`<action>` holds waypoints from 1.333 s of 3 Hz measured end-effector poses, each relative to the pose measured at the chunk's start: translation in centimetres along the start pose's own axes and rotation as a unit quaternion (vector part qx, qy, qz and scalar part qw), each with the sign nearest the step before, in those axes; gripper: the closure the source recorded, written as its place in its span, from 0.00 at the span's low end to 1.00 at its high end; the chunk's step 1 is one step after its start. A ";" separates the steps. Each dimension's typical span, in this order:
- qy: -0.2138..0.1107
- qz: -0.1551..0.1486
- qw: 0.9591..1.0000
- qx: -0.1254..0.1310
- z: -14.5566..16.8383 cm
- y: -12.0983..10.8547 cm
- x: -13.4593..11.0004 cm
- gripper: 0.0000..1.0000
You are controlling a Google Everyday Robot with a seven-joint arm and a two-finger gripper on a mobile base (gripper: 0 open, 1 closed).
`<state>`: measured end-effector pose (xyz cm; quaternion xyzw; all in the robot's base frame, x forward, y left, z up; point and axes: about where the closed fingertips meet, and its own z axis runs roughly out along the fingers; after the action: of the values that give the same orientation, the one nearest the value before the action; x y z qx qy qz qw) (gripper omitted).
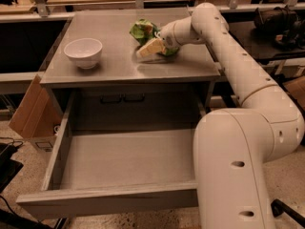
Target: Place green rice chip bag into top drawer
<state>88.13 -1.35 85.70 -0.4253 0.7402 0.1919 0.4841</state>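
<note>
The green rice chip bag (139,30) lies crumpled on the grey table top (109,66), at its back right. My gripper (151,47) is down on the bag's near right side and touches it, with green foil showing on both sides of it. The bag rests on the table. The top drawer (109,202) is pulled wide open below the table top. Its smooth grey bottom (128,156) holds nothing. My white arm reaches in from the right, over the table's right edge.
A white bowl (83,51) stands on the table's left half. A brown cardboard box (28,113) leans against the table's left side. My arm's large base link (238,166) stands close to the open drawer's right front corner. Light wooden shelves run behind the table.
</note>
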 end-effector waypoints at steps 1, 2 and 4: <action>0.000 0.000 1.000 0.000 0.0 0.0 0.0 0.00; 0.019 -0.003 1.000 -0.004 -0.7 0.0 0.0 0.00; 0.074 -0.014 0.997 -0.025 -3.1 0.5 -0.2 0.00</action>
<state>86.00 -3.15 87.25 -0.4603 0.7632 0.1715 0.4197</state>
